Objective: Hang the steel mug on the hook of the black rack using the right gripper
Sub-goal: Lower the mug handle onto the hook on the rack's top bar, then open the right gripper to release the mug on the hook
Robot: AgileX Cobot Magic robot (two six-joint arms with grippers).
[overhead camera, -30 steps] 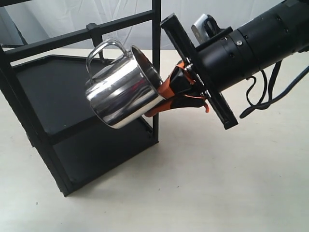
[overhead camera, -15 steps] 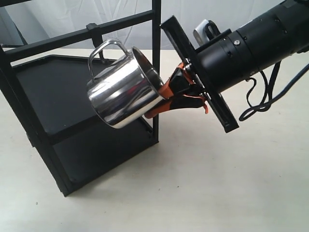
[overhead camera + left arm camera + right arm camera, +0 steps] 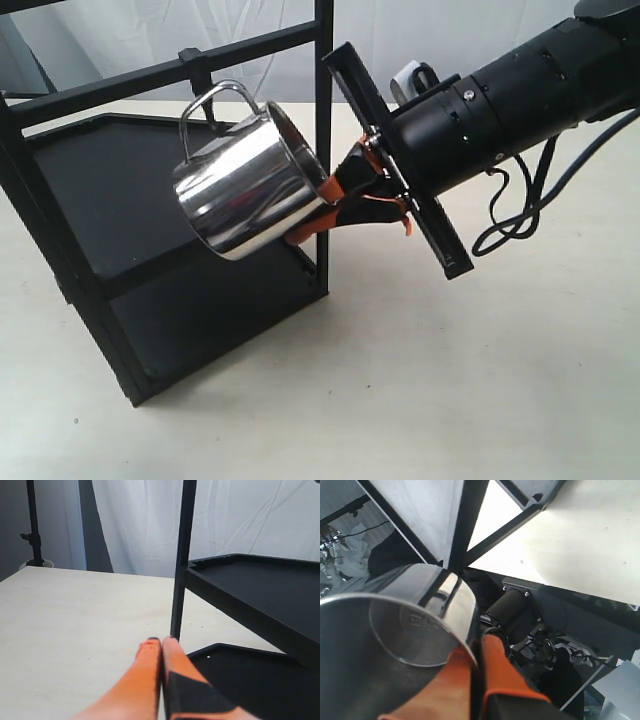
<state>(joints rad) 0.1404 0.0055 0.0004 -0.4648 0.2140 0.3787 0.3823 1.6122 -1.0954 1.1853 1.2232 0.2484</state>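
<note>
Pinching the rim of the steel mug [image 3: 245, 185], the right gripper [image 3: 335, 205] held it tilted in mid-air, clamped on its wall, in front of the black rack [image 3: 120, 210]. Its looped handle sat just below the rack's upper crossbar, near the hook [image 3: 199, 72]. Beside the rack's post, the left gripper [image 3: 161, 645] had its fingers pressed together above the bench [image 3: 450, 380].

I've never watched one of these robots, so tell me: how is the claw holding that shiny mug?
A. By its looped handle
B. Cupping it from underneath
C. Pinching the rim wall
C: the right gripper has its orange fingers closed on the steel mug at the rim wall, one inside and one outside; the handle is free.
</note>
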